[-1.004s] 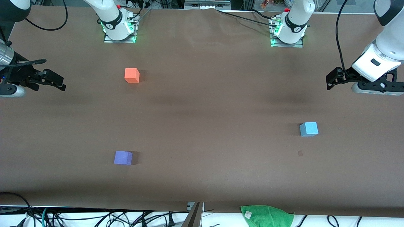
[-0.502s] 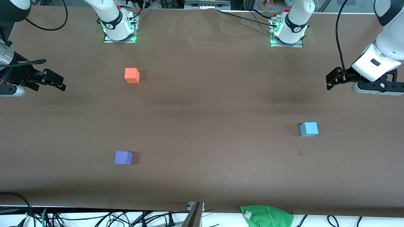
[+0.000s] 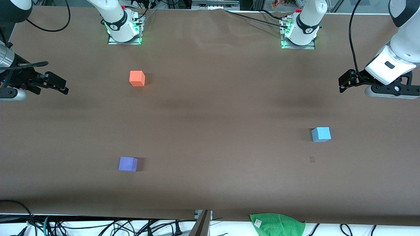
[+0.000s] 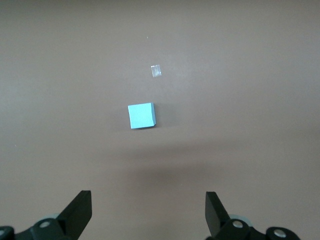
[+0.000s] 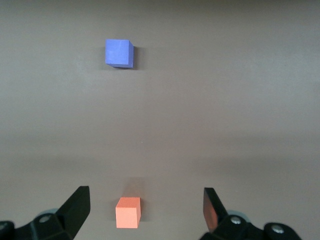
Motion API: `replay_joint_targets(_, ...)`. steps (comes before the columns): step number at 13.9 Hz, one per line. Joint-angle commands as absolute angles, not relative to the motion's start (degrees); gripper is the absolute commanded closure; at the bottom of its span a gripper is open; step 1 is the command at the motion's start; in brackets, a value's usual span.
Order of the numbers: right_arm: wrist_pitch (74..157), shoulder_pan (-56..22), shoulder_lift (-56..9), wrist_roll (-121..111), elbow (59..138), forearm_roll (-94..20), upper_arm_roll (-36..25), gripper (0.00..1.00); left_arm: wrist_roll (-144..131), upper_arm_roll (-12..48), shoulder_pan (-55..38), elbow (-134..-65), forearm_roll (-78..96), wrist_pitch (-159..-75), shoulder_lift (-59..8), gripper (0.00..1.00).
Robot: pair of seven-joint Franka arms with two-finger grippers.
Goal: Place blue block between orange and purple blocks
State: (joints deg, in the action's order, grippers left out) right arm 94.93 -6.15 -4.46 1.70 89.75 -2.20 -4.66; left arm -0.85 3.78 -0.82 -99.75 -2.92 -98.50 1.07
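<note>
The sky-blue block (image 3: 321, 134) (image 4: 141, 115) lies alone on the brown table toward the left arm's end. The orange block (image 3: 137, 78) (image 5: 128, 212) and the purple block (image 3: 128, 164) (image 5: 119, 53) lie toward the right arm's end, well apart, the purple one nearer the front camera. My left gripper (image 3: 343, 83) (image 4: 148, 212) hangs open and empty over the table's left-arm end, apart from the blue block. My right gripper (image 3: 64, 87) (image 5: 146, 200) hangs open and empty over the right-arm end, with the orange block showing on the table between its fingers.
A small scrap of clear tape (image 3: 312, 159) (image 4: 156, 71) lies on the table a little nearer the front camera than the blue block. A green cloth (image 3: 277, 224) and cables hang off the table's front edge. Both arm bases (image 3: 124, 31) (image 3: 300, 34) stand along the back edge.
The left gripper has shifted only a hair. The right gripper and all three blocks are where they were.
</note>
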Motion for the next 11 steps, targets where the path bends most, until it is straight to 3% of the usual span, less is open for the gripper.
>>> replay_joint_targets(1, 94.1, -5.9, -4.4, 0.9, 89.2, -3.1, -4.7, 0.00, -2.3, 3.5, -0.1, -98.6, -2.0, -96.2, -0.5, 0.00)
replay_joint_targets(4, 94.1, -5.9, -4.4, 0.9, 89.2, -3.1, -4.7, 0.00, -2.7, 3.5, 2.5, -98.5, -1.7, -97.3, -3.6, 0.00)
replay_joint_targets(11, 94.0, -5.8, -4.4, 0.9, 89.2, -3.1, -4.7, 0.00, -3.1, 3.5, 4.0, -99.3, -1.4, -115.8, -15.4, 0.00)
